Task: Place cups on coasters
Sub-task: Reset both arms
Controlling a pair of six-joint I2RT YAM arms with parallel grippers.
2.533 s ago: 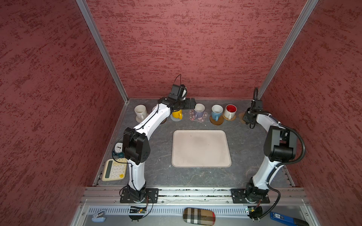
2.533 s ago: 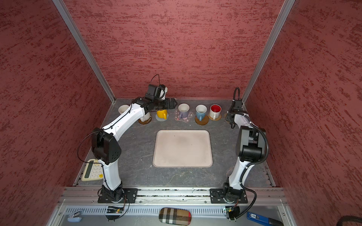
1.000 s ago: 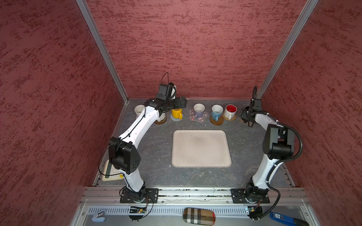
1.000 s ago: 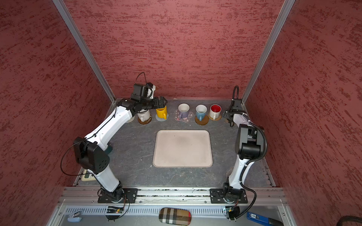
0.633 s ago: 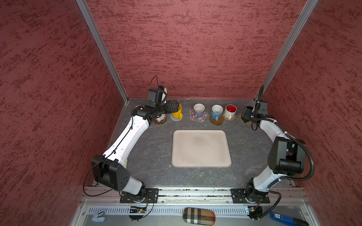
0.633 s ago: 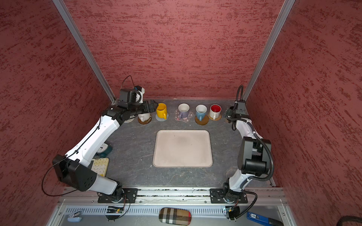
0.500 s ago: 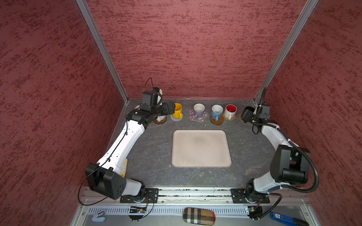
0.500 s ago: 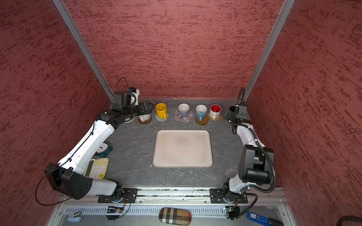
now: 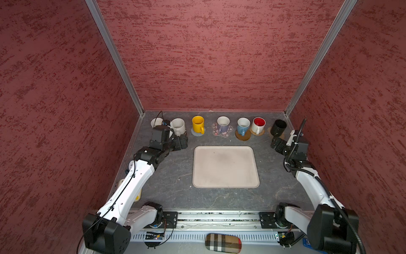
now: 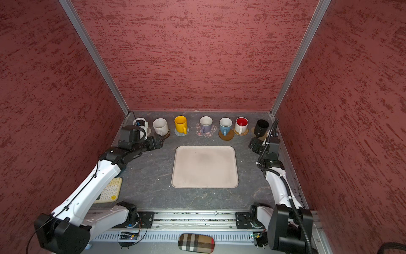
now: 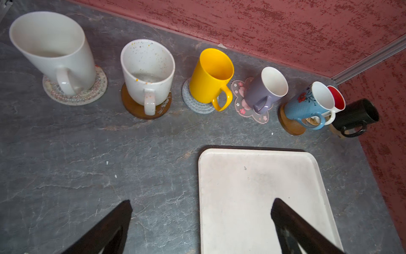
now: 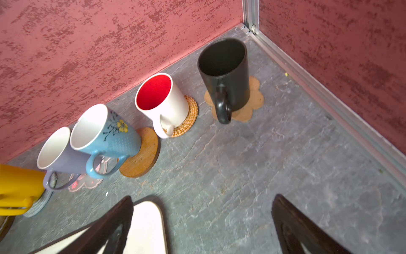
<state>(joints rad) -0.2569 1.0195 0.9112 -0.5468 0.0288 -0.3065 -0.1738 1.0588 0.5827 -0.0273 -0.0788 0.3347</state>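
Seven pairs line the 12 o'clock edge of the table (image 9: 167, 187), each a mug standing on its own mat. From 10 round to 2 o'clock they run:

- plain white mug (image 11: 55, 50) on the beige woven round (image 11: 98, 88)
- speckled white mug (image 11: 147, 74) on a brown disc (image 11: 134, 110)
- yellow mug (image 11: 208, 79) on the grey woven round (image 11: 195, 106)
- lavender mug (image 11: 263, 92) on the pink flower mat (image 11: 238, 88)
- light blue mug (image 11: 305, 107) on the second brown disc (image 11: 290, 128)
- red-lined white mug (image 12: 164, 103) on the rattan round (image 12: 190, 116)
- black mug (image 12: 226, 74) on the lobed cork mat (image 12: 254, 99)

The beige tray (image 9: 226, 173) lies at the centre. The left gripper (image 9: 182, 143) is at the tray's 10 o'clock, jaws spread wide and holding nothing. The right gripper (image 9: 276, 145) is at the tray's 2 o'clock, near the black mug at its 6 o'clock. Its jaws are likewise wide and it holds nothing.
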